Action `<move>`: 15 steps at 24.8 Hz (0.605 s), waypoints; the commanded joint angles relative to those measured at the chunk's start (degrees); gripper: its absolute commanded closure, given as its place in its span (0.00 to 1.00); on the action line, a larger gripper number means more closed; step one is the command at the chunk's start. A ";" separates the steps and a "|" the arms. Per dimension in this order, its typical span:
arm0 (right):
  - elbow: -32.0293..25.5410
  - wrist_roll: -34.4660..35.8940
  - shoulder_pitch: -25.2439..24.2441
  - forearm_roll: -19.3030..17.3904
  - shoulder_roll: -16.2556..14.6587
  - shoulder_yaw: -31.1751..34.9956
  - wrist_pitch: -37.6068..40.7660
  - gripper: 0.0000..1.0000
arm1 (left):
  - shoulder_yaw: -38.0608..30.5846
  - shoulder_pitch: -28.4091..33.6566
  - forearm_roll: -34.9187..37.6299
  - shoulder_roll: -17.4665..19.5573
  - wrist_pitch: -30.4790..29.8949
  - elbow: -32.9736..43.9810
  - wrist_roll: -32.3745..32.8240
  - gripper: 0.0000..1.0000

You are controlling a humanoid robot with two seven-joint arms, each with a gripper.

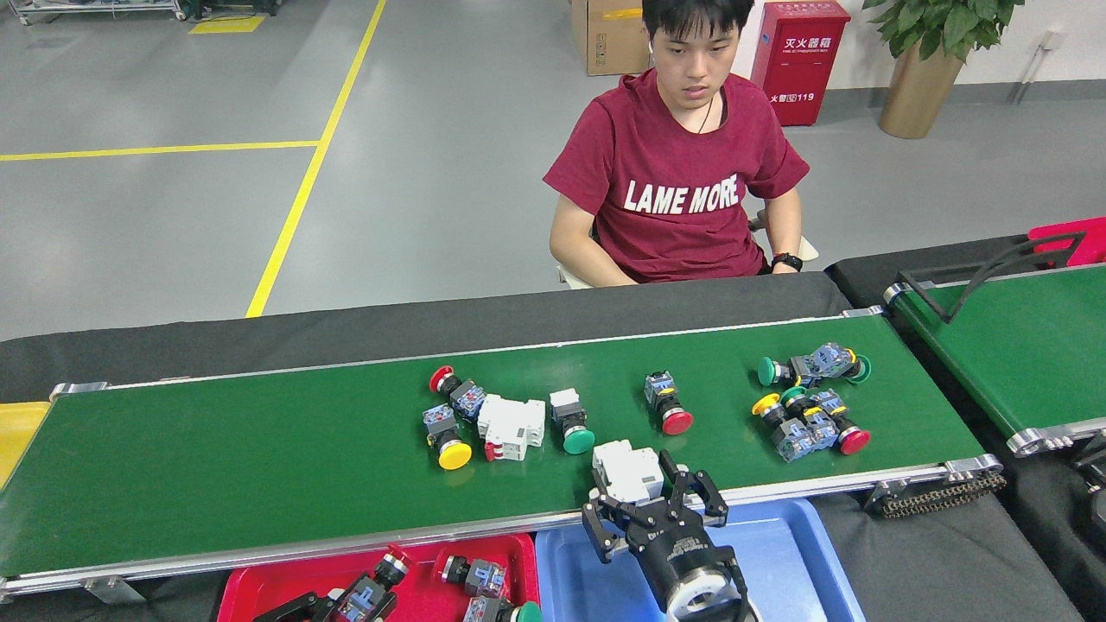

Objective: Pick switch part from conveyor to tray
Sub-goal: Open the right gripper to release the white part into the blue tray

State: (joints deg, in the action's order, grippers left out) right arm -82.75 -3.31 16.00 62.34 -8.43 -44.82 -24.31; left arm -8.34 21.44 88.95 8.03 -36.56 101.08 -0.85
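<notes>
At the near edge of the conveyor (259, 449), the right gripper (650, 501) stands with its fingers spread open around a white breaker block (627, 471), which lies on the green belt just beside the silver rail. Below it is the blue tray (778, 553). At the bottom left, the left gripper (346, 600) is over the red tray (415, 553) and grips a red-capped switch part (380, 577). Other button switches (570, 419) lie further along the belt. A person (683, 181) sits behind it.
</notes>
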 commanded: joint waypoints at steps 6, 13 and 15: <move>-0.22 -4.33 0.70 -0.29 -0.27 0.26 5.59 0.83 | -4.93 4.05 -4.13 -2.05 -1.23 0.78 -1.96 0.00; -12.35 -6.71 -1.24 -3.36 -6.42 0.44 11.74 0.83 | -26.29 3.26 -5.54 -13.04 2.11 0.69 -1.96 0.00; -17.36 -6.71 -3.87 -4.42 -11.70 0.88 15.08 0.82 | -27.08 2.73 -7.56 -12.95 5.10 0.78 -1.96 0.00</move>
State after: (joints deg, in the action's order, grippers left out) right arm -97.49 -9.60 12.33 58.39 -18.22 -44.65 -12.01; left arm -34.72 24.63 82.28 -5.15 -33.91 101.18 -2.36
